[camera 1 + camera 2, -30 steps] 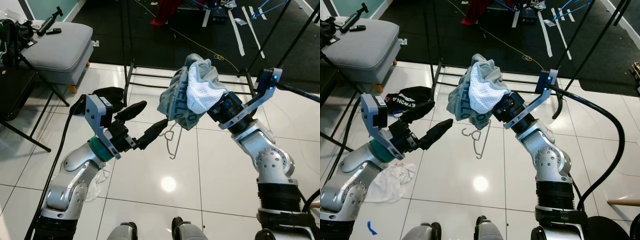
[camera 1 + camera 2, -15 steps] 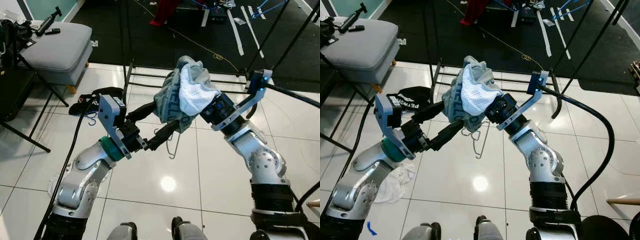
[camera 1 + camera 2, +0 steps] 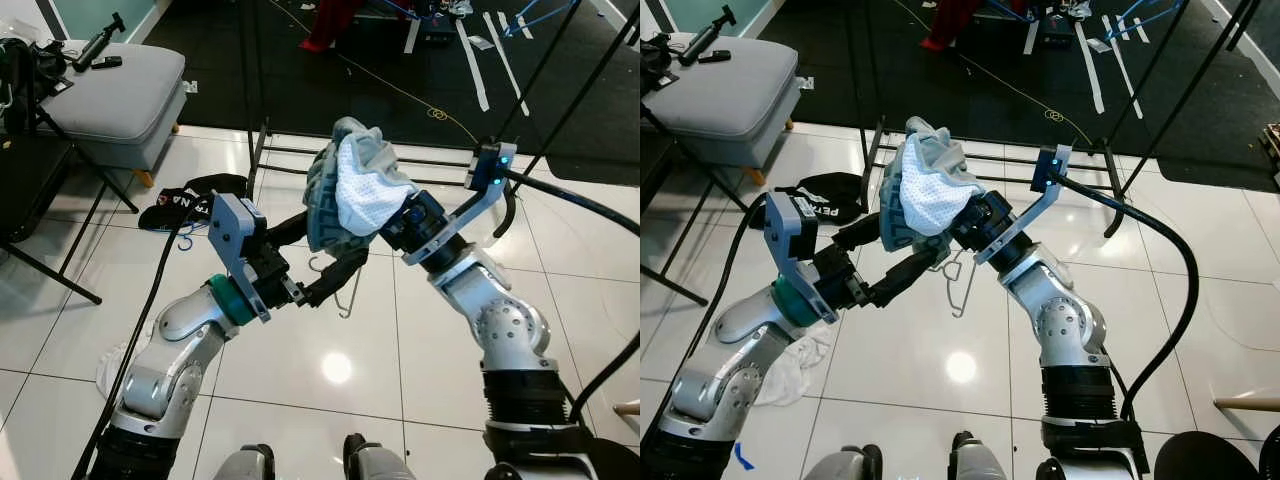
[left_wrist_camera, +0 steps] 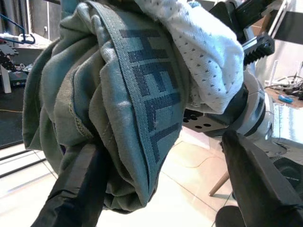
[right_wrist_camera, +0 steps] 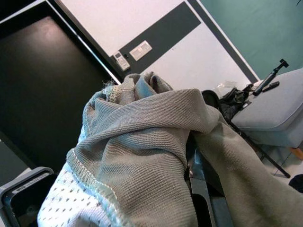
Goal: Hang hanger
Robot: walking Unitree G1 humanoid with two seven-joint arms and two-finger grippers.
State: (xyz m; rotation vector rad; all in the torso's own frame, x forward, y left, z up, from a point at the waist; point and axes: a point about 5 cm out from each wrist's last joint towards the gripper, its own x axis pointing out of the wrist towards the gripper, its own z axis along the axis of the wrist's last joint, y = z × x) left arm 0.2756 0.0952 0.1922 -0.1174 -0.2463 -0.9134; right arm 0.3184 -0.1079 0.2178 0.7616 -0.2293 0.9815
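End effectors meet mid-frame over the white tiled floor point(image 3: 290, 370), both at the bundled garment point(image 3: 340, 205). Left end effector point(image 3: 322, 258) has its two black fingers point(image 4: 75, 189) spread wide, one on each side of the garment's lower edge; nothing clamped between them. Right end effector point(image 3: 395, 215) is buried under the cloth, so I cannot tell how its fingers stand; the garment sits draped over it like a cap.

Garment: grey-green knit with a band of dark block lettering, white perforated mesh lining point(image 3: 368, 192) turned outward on the side nearest the right arm.

Wire hanger point(image 3: 345, 285), thin and pale, hangs just below the garment, its hook end in plain view; whether either end effector has hold of it cannot be told.

Beyond the garment, a black metal rack frame point(image 3: 262, 140) stands where the tiles give way to dark floor. Left of the garment, on the tiles: a black piece of clothing point(image 3: 190, 200) with white lettering. Farther left, a grey cushioned seat point(image 3: 115, 90) with a black handheld device point(image 3: 100, 42) on top. White cloth point(image 3: 790, 365) lies on the tiles beneath the left arm. Black cable point(image 3: 1170, 290) loops away from the right wrist.
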